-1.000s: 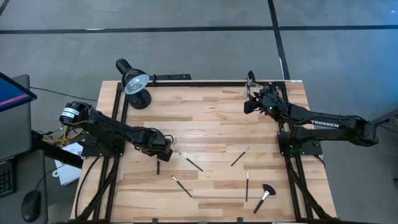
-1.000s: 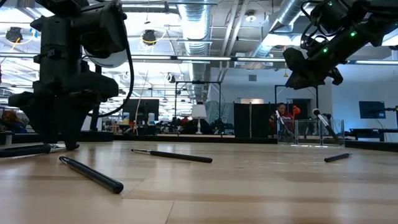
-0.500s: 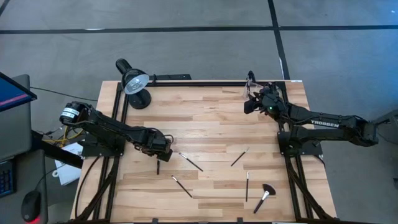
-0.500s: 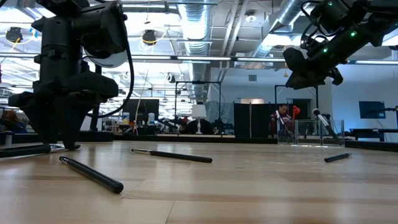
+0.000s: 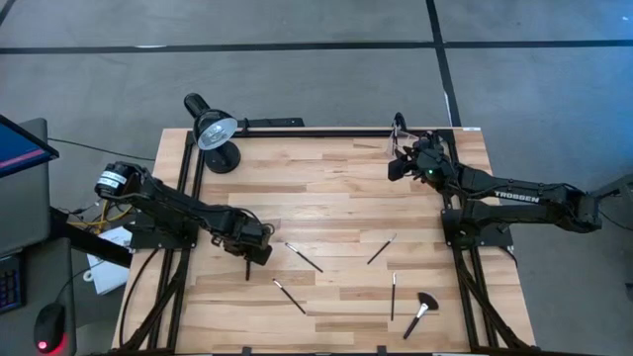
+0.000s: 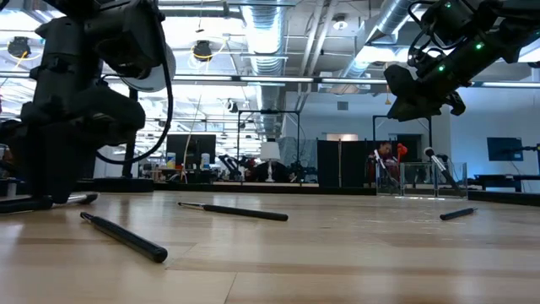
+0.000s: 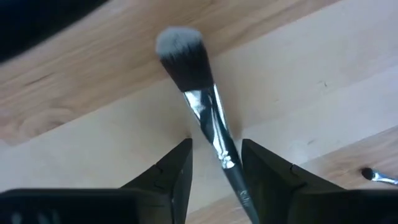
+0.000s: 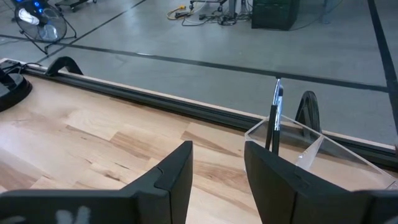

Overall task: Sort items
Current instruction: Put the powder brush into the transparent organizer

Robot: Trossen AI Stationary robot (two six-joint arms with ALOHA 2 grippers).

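Several slim makeup brushes lie flat on the wooden table. My left gripper (image 5: 250,252) (image 7: 216,144) is open and low over one of them, a dark-handled brush (image 7: 199,102) (image 5: 248,269) with a silver ferrule and white-tipped bristles. Its fingers stand on either side of the handle. Other brushes (image 5: 305,257) (image 5: 290,296) (image 5: 382,248) (image 5: 393,296) and a black fan brush (image 5: 420,312) lie on the table's near right. My right gripper (image 5: 396,166) (image 8: 217,149) is open and empty, raised near the far right corner.
A clear plastic container (image 8: 292,146) (image 5: 401,133) at the far right corner holds two upright brushes (image 8: 275,118). A black desk lamp (image 5: 213,133) stands at the far left corner. Black frame rails run along the table's edges. Bare wood lies in the middle.
My left gripper has moved a little toward the table's near edge, staying low, and now stands over the brush that lay just on its near side. The right arm has kept still.
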